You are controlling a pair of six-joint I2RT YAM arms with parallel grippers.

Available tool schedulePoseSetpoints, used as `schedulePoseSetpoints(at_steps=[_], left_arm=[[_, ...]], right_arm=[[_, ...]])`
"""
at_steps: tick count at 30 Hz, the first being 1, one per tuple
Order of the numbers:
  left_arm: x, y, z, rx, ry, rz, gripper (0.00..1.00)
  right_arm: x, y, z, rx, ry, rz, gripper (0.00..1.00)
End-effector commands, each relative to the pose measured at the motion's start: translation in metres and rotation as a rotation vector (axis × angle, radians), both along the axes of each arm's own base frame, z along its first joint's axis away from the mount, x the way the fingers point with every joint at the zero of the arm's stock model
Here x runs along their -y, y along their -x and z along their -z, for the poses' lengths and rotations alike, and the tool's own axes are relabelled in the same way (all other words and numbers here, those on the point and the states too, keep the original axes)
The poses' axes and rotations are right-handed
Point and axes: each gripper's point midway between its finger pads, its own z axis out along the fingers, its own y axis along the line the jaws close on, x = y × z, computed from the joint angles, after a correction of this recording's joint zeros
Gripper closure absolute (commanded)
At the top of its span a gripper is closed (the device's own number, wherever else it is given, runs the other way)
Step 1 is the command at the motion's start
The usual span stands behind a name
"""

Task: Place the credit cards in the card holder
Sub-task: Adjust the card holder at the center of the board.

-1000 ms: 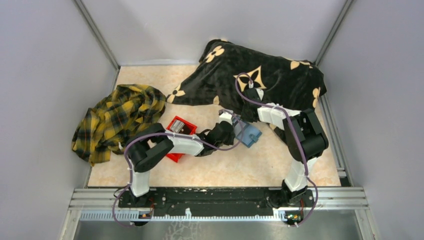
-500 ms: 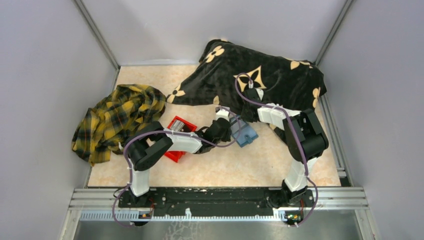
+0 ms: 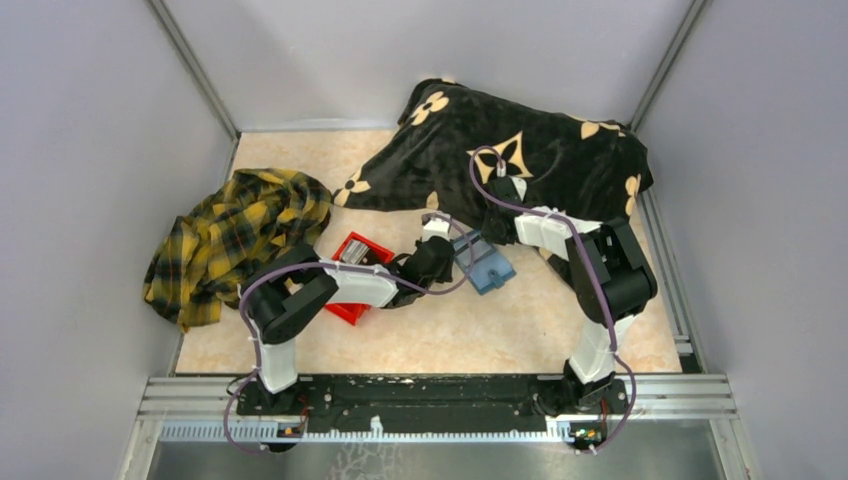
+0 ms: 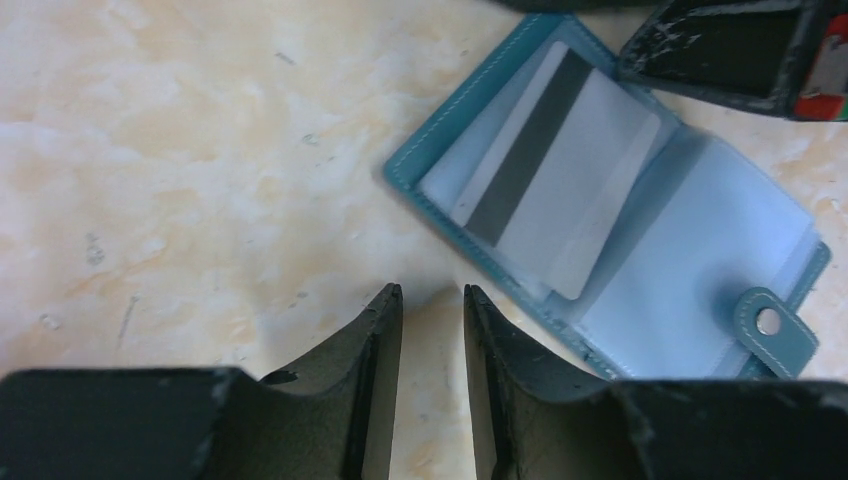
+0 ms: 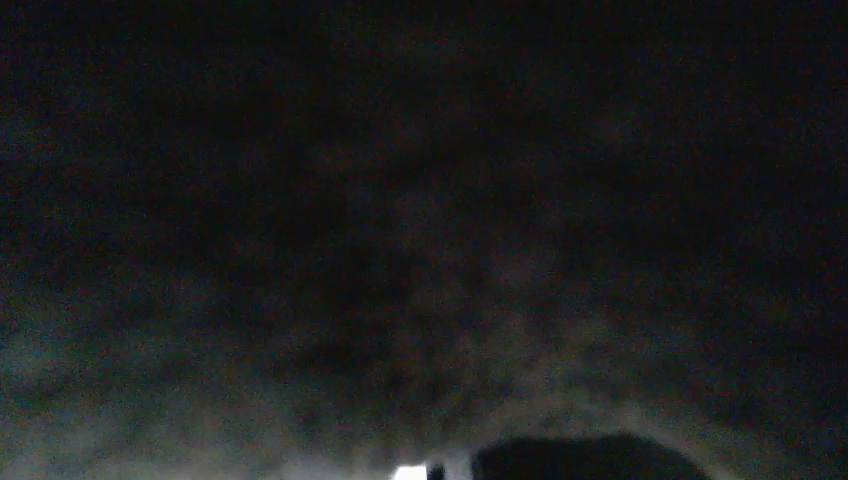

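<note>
- The left tool (image 4: pixel 430 293) hangs low over the table (image 4: pixel 180 150). Its jaws stand narrowly apart with nothing between them, and its tips aim at the near edge of the card holder (image 4: pixel 700 260), close to it but not touching.
- The card holder lies open and flat just beyond the tips. One credit card (image 4: pixel 560 170), silver with a dark stripe, lies slantwise on its left half. It looks tucked under the clear sleeve, but I cannot tell whether it is fully seated.
- The right tool (image 4: pixel 735 50) shows as a dark shape at the holder's far corner, on it or just beside it. Its own camera gives only darkness, so I cannot tell whether it is wide or narrow.
- Further left, in the overhead view, the red bin (image 3: pixel 372 246) holds more cards (image 3: pixel 352 254).
- The step in hand is probably seating this card.
  - To do it well, set the narrowed tips against the card's exposed long edge.
  - Push along its short axis, low and flat, so it slides instead of buckling.
  - The holder looks light and would likely skate unless its far corner is pinned.
  - Keep clear of the snap tab (image 4: pixel 768 322).
</note>
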Motion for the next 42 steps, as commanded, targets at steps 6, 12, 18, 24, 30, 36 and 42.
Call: schedulePoseSetpoints(at_steps=[6, 12, 18, 24, 30, 36, 42], left_arm=[[-0.034, 0.002, -0.009, 0.024, -0.083, -0.057, 0.57], [-0.036, -0.014, -0.018, 0.046, -0.102, -0.073, 0.53], [-0.034, -0.038, -0.027, 0.053, -0.090, -0.072, 0.50], [-0.023, -0.065, -0.032, 0.058, -0.068, -0.046, 0.49], [-0.004, -0.082, -0.024, 0.049, -0.072, -0.001, 0.49], [0.007, -0.084, -0.003, 0.020, -0.075, 0.028, 0.49], [0.011, -0.084, 0.012, 0.001, -0.084, 0.042, 0.50]], right_arm=[[0.001, 0.010, -0.017, -0.031, 0.037, -0.052, 0.79], [0.010, 0.009, -0.040, 0.020, 0.061, -0.036, 0.73], [0.023, 0.029, -0.062, 0.064, 0.050, -0.009, 0.72], [0.033, 0.064, -0.063, 0.060, 0.006, 0.015, 0.72], [0.033, 0.102, -0.041, -0.012, -0.023, 0.020, 0.80], [0.035, 0.122, -0.020, -0.066, -0.036, 0.037, 0.89], [0.037, 0.131, -0.001, -0.117, -0.031, 0.054, 0.93]])
